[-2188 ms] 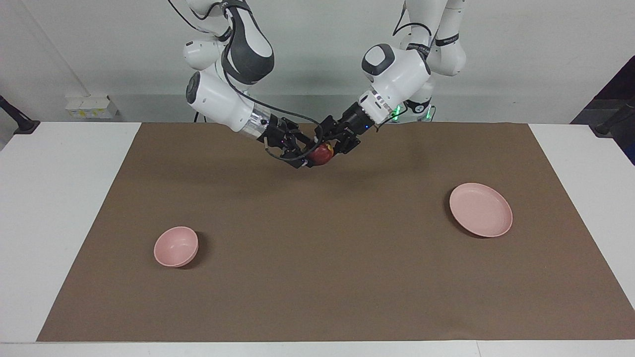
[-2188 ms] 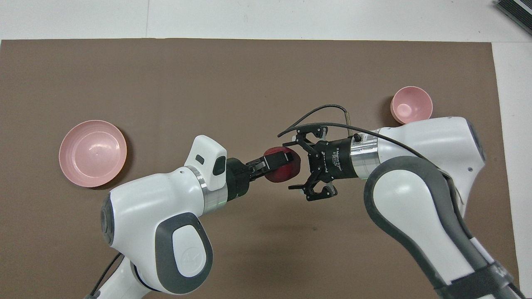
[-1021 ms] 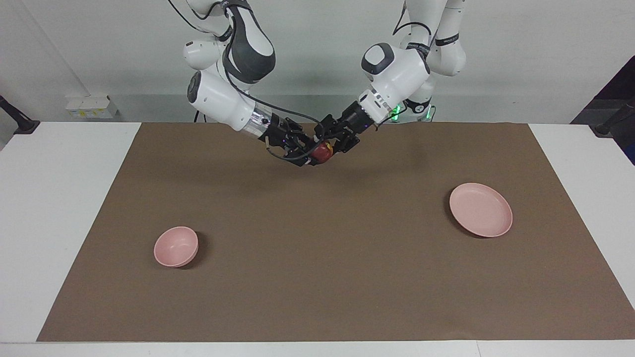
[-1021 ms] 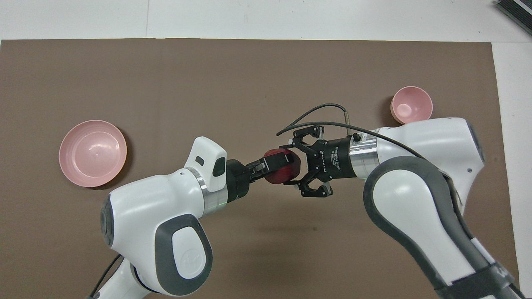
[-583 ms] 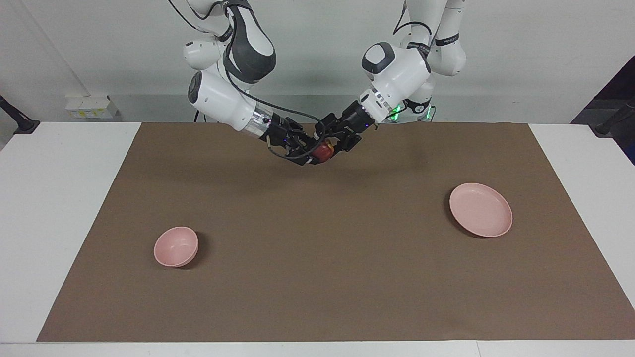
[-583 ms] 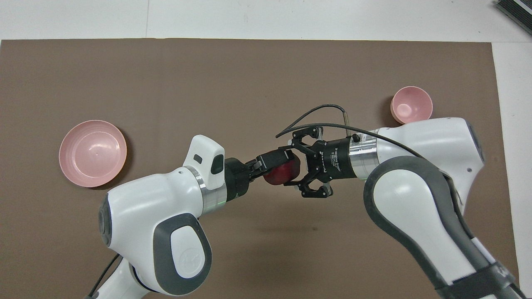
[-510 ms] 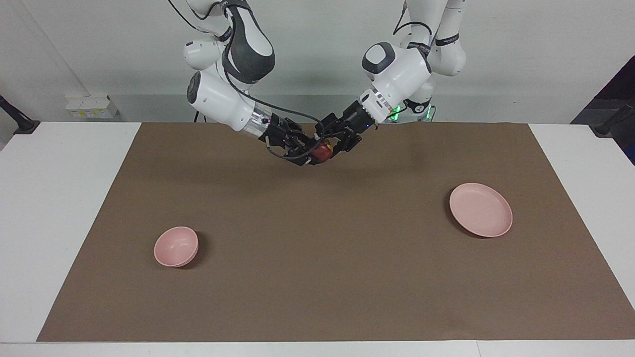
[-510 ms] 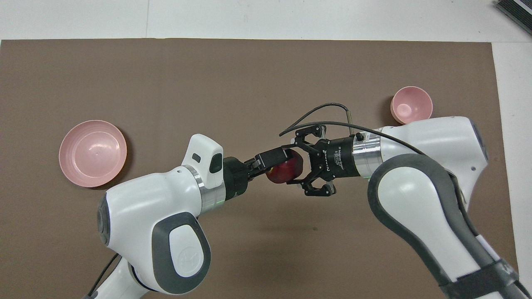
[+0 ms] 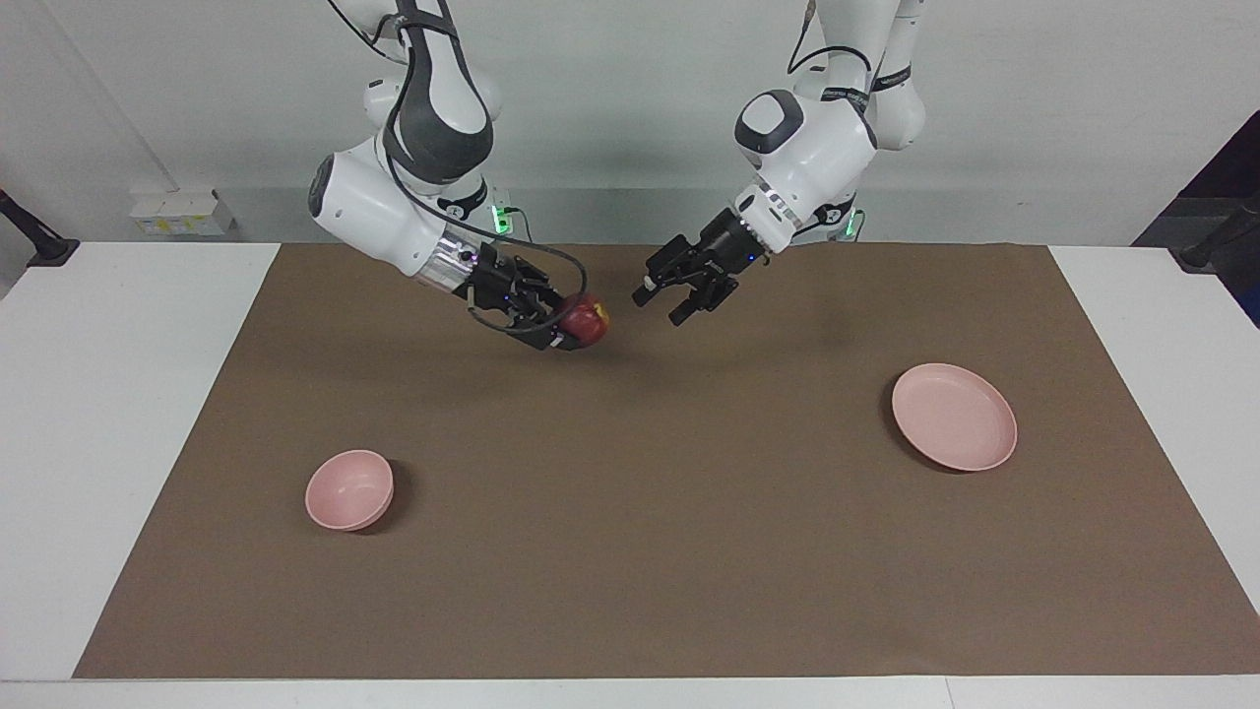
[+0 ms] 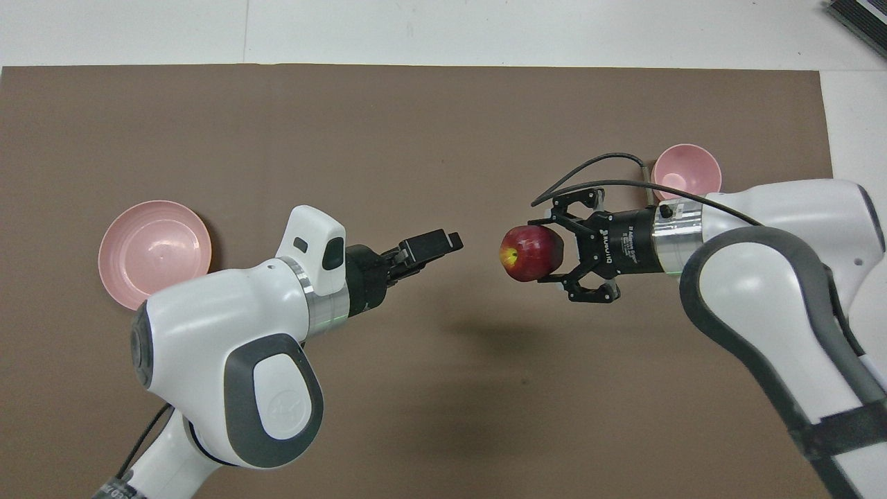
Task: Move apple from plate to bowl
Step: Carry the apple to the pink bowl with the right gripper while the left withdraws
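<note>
We find the apple (image 9: 585, 318) held in the right claw (image 9: 574, 330), clear of the bench (image 9: 118, 394) and raised over the brown mat (image 9: 630, 512) at the robots' end of it. The right claw's fingers are clamped on the fruit from two sides; in the overhead view the apple (image 10: 531, 252) sits at the tip of the right claw (image 10: 547, 253), its yellow patch turned toward the left claw (image 10: 443, 244).

We see the left claw (image 9: 661, 300) in the air over the mat, beside the apple but apart from it, with a clear gap between the two claws. Its fingers stand spread and hold nothing.

The plate (image 9: 953, 416) lies flat on the mat toward the left arm's end of the bench, with nothing on it. In the overhead view the plate (image 10: 154, 254) shows partly beside the left arm's white casing.

The bowl (image 9: 349, 489) stands upright on the mat toward the right arm's end of the bench, farther from the robots than the plate. In the overhead view the bowl (image 10: 684, 170) is partly covered by the right arm, and the part of its inside that shows holds nothing. The apple is well apart from both the bowl and the plate.
</note>
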`<state>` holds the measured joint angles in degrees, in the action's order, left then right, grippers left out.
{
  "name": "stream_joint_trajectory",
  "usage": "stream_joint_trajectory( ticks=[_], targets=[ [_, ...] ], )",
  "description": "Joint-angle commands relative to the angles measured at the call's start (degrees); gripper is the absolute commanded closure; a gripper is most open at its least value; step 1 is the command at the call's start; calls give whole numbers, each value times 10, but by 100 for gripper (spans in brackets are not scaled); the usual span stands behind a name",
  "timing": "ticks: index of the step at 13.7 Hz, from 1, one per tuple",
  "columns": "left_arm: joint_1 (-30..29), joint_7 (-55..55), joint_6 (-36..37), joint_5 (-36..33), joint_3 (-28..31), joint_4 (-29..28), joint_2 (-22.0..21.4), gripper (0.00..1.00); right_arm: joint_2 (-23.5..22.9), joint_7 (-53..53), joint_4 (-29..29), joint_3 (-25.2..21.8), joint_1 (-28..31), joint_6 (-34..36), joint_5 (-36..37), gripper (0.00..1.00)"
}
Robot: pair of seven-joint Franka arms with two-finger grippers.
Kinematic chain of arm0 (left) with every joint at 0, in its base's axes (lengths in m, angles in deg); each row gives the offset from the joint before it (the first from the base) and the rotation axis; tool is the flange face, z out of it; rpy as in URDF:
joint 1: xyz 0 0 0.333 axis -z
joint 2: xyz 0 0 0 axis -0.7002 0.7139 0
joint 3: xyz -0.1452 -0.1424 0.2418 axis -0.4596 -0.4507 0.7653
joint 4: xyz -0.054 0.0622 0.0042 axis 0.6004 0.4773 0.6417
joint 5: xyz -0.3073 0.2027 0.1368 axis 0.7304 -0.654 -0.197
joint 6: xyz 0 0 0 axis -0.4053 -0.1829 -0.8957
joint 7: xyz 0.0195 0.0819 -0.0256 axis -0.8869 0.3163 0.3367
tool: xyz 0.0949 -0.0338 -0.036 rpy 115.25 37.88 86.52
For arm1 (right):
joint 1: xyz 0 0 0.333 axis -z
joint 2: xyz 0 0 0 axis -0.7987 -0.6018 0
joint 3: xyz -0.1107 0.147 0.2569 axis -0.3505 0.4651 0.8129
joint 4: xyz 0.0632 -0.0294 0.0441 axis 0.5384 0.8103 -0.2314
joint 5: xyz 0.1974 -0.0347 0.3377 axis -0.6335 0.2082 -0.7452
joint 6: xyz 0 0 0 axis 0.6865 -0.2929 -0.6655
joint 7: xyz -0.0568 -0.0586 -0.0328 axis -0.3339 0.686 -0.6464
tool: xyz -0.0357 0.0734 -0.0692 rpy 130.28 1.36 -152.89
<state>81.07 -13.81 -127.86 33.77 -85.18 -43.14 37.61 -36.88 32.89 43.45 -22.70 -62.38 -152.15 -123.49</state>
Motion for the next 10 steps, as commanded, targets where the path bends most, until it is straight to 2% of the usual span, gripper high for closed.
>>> stream_joint_trajectory(
  ticks=[1,3,5,10],
  targets=[
    [-54,-2,92,-117,-1,0,-5,0,-3,-47,-1,2,38,11,44,100],
    [-94,-3,166,-229,-1,14,-2,0,-12,-83,-7,2,54,-6,101,100],
    [-131,-24,191,-332,-1,14,-2,0,-27,-85,-19,2,66,-39,180,100],
    [-233,-157,252,-448,0,27,1,0,-50,-222,-44,1,87,-70,324,100]
  ],
)
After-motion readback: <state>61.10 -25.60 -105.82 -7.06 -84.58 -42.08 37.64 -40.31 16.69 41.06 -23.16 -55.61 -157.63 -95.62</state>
